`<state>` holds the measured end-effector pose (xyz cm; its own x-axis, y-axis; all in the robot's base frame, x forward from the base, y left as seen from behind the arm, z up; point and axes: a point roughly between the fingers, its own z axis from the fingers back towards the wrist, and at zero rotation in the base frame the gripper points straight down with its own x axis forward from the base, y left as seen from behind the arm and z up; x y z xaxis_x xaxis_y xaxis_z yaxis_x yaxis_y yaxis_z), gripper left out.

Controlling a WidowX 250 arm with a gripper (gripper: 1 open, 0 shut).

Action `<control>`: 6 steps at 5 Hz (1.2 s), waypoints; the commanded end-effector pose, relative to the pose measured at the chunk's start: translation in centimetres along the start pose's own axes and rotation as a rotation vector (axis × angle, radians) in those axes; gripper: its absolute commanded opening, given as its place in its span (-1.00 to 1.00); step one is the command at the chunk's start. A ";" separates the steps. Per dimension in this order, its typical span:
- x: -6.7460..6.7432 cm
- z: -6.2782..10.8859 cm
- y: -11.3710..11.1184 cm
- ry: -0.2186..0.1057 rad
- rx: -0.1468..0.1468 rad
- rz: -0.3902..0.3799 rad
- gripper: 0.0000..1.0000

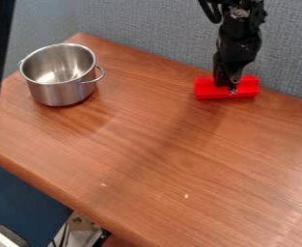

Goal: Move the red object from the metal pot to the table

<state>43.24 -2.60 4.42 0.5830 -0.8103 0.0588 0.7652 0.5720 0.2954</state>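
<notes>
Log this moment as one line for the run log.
gripper: shut on red block | block: on table | pot: empty, far left

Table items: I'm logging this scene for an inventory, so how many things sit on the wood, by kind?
Metal pot: 1
Red object, with the gripper shut on it: 1
Total on the table: 2
</notes>
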 end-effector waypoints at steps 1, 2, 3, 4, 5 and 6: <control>0.6 1.8 1.6 -0.040 0.047 0.021 -1.00; 0.5 1.7 1.6 -0.037 0.043 0.022 -1.00; 0.5 1.7 1.6 -0.035 0.041 0.025 -1.00; 0.4 1.8 1.6 -0.033 0.037 0.028 -1.00; 0.3 1.8 1.6 -0.030 0.034 0.031 -1.00; 0.2 1.8 1.6 -0.027 0.031 0.032 -1.00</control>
<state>43.15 -2.65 4.47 0.5922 -0.8041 0.0526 0.7641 0.5811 0.2800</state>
